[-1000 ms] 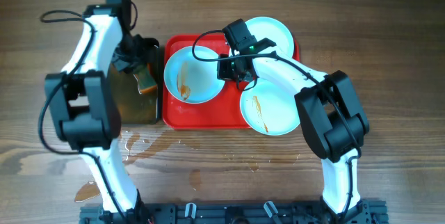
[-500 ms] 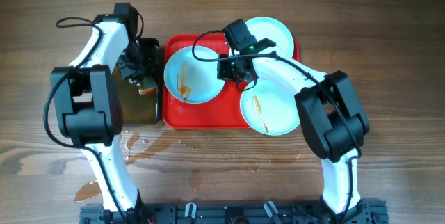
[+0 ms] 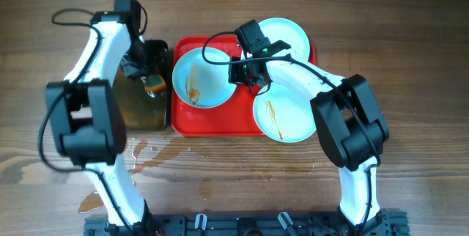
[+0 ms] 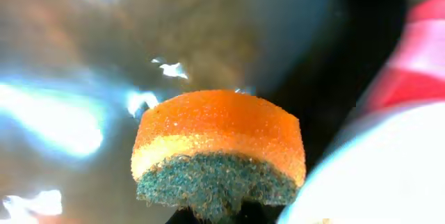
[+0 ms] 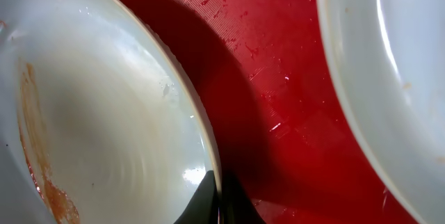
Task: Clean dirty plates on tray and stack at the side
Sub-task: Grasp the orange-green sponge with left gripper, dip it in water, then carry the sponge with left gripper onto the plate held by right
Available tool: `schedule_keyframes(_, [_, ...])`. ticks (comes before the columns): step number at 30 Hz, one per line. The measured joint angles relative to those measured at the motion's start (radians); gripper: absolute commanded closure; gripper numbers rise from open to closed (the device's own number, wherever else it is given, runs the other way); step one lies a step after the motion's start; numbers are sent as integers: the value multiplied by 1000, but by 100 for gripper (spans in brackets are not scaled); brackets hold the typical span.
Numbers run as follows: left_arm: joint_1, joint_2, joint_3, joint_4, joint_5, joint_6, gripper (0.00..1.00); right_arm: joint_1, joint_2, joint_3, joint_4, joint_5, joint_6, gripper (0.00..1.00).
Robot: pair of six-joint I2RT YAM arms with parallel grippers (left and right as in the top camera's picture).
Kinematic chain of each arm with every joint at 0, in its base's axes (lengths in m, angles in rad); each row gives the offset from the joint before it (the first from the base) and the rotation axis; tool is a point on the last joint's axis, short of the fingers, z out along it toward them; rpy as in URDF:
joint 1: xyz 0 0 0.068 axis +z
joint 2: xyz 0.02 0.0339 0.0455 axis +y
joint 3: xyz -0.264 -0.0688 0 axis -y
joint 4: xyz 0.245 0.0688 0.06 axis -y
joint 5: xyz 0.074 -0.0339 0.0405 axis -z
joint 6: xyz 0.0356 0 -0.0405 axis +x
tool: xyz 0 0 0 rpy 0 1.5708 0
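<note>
Three plates lie on the red tray (image 3: pixel 212 119). The left plate (image 3: pixel 203 79) has an orange-brown streak; its rim also shows in the right wrist view (image 5: pixel 104 113). The lower right plate (image 3: pixel 284 113) is streaked too. The back plate (image 3: pixel 286 34) looks plain. My right gripper (image 3: pixel 242 73) is shut on the left plate's right rim (image 5: pixel 217 196). My left gripper (image 3: pixel 150 80) is shut on an orange and green sponge (image 4: pixel 219 147) and holds it over the black tray (image 3: pixel 139 111), just left of the left plate.
The black tray holds shiny liquid (image 4: pixel 55 113). Water puddles (image 3: pixel 146 152) lie on the wooden table in front of both trays. The red tray's floor is wet (image 5: pixel 278 78).
My left arm swung the sponge over the black tray, a little toward the red tray and then back. The right arm and the plates have not moved.
</note>
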Motion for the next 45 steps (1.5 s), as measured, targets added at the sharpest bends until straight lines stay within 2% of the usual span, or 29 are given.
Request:
schedule_keyframes(4, [0,-71,0,0,0,115,96,0,0,0,0,0,0,96])
schedule_keyframes(10, [0,-70,0,-1,-1,163,96,0,0,0,0,-1,-2,96])
schedule_keyframes(45, [0,-70,0,0,-4,168,96,0,0,0,0,-1,-16,96])
